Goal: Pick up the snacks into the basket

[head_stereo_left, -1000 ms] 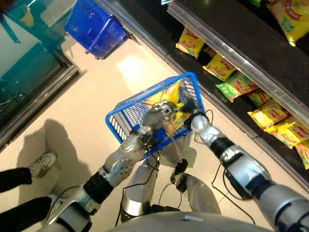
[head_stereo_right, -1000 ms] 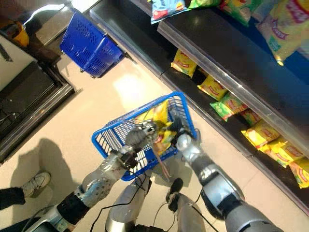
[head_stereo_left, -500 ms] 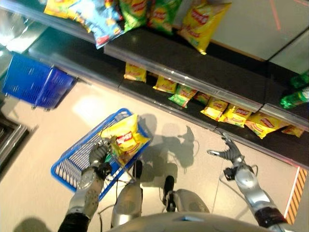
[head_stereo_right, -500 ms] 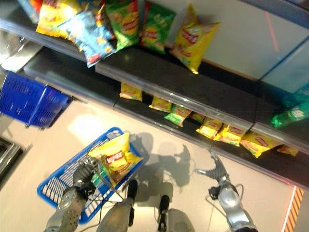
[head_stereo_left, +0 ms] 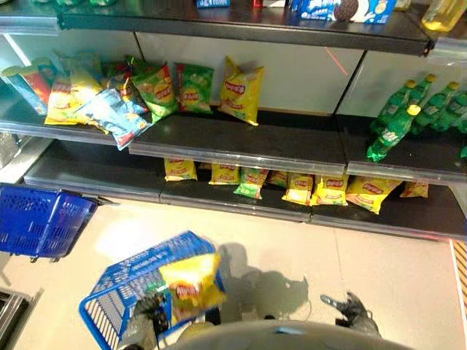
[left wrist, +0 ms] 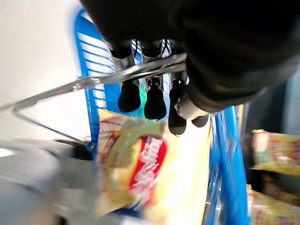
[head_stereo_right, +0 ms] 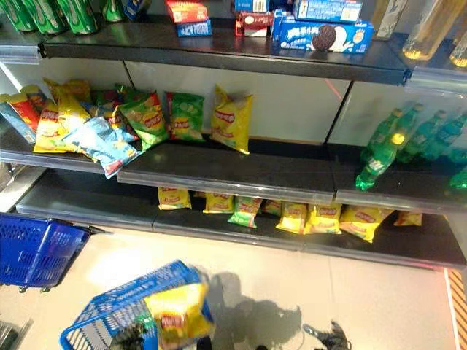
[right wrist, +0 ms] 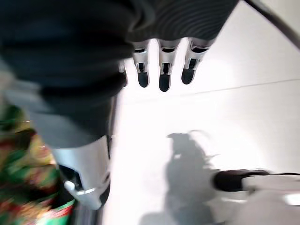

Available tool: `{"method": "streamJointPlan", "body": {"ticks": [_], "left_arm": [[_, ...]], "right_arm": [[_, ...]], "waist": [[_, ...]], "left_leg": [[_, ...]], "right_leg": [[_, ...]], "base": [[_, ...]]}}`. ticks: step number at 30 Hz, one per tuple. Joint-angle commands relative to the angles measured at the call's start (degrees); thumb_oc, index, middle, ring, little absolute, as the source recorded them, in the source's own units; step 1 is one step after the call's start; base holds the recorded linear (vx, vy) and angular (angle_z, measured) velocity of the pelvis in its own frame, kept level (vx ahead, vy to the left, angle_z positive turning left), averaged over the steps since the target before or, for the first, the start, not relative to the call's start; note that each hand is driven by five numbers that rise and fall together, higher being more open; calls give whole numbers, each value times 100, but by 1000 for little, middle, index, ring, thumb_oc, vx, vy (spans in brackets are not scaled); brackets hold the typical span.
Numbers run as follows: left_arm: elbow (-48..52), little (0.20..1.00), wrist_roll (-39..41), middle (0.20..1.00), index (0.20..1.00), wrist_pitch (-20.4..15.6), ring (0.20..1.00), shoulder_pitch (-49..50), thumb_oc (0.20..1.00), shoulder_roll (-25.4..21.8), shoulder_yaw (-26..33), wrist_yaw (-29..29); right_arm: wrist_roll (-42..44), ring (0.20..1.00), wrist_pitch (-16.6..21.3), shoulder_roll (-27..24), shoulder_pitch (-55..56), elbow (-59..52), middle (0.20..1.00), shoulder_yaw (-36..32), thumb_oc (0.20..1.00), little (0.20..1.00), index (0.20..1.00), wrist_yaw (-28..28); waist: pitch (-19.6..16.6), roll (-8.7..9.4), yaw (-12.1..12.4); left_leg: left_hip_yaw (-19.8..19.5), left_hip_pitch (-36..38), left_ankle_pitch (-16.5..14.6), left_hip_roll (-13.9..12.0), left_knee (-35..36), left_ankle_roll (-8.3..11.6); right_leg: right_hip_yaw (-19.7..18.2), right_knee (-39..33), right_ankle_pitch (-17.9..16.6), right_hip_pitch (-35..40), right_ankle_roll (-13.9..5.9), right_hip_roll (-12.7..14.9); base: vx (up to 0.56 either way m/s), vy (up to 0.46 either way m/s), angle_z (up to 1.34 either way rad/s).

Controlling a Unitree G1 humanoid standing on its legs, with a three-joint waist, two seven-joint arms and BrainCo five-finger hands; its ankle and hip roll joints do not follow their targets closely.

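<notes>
One yellow crinkly snack bag with a red label (head_stereo_left: 191, 283) lies inside the blue wire-mesh plastic shopping basket (head_stereo_left: 124, 281) that hangs from the robot's left hand (head_stereo_left: 151, 312), whose fingers (left wrist: 154, 96) are curled round the basket's thin metal handle (left wrist: 93, 82); the bag sits just below and past those fingers, propped against the basket's far wall. The right hand (head_stereo_left: 349, 307) hovers well apart on the other side, low above the pale tiled floor (head_stereo_left: 292, 248), its fingers (right wrist: 161, 70) straight and spread, holding nothing. Beyond both hands stands a dark shelf unit (head_stereo_left: 241, 138): more yellow and green snack bags (head_stereo_left: 252, 179) line its bottom shelf, a loose heap of larger chip bags (head_stereo_left: 117, 91) rests on the middle shelf, farther from the right hand than from the left, and green plastic bottles (head_stereo_left: 398, 120) stand on the shelf beyond the right hand. A second blue basket (head_stereo_left: 36, 222) sits on the floor out beyond the left hand.
</notes>
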State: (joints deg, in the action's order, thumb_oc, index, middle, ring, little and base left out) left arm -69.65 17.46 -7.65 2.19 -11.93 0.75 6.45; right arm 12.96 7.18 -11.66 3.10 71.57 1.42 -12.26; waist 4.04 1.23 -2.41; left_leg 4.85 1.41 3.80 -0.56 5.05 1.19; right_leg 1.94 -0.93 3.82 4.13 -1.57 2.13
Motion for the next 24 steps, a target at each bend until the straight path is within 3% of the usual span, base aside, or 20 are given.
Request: {"method": "streamJointPlan", "body": {"ticks": [1,10,24], "left_arm": [[20,200,-497,200,200,-76,200,-87,200,-22,-131,-77],[288,200,-546,200,200,-107,200,-232,200,46,-488,-163],[136,200,-776,200,200,-66,200,-289,200,132,-706,-218]], "right_arm": [[-24,1000,-119,-187,-279,352,1000,-29,1000,1000,1000,21],[-59,1000,-212,-164,-319,508,1000,91,1000,1000,1000,138],[-317,1000,-277,-148,-427,587,1000,351,1000,1000,1000,275]], "waist": [[-62,10,14],[-192,-8,-106],[-321,39,-87]], "left_leg": [[42,7,-569,41,-319,-64],[86,201,-632,2,-302,-48],[180,300,-724,-19,-356,-62]], "right_leg": [[-157,57,-343,-438,-635,303],[-209,21,-291,-262,-596,268],[-302,-21,-268,-160,-581,254]], "base": [[50,-21,-5],[29,-11,-4],[7,-2,-2]]}}
